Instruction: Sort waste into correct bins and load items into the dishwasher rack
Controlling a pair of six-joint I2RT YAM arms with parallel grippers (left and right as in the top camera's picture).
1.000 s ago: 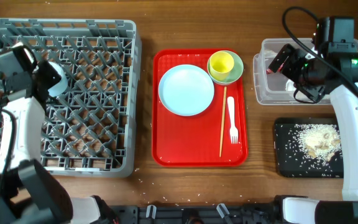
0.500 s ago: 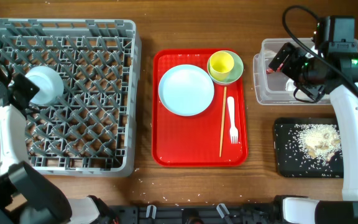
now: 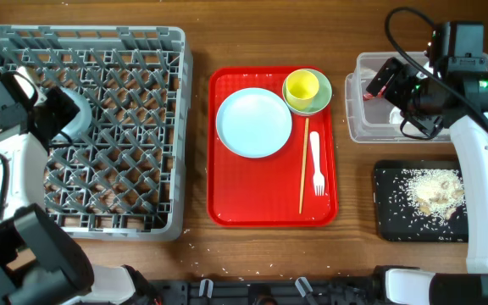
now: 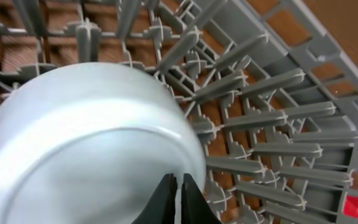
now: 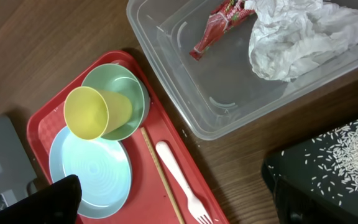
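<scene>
Left wrist: whitish bowl (image 4: 86,143) @ rack (image 4: 272,118)

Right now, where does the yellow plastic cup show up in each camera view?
Overhead: the yellow plastic cup is at the top right corner of the red serving tray, inside the light green bowl.
Left wrist: not in it; only the whitish bowl and the grey plastic dishwasher rack show.
Right wrist: the cup is left of centre, inside the same green bowl.
Shared landmark: the red tray.
</scene>
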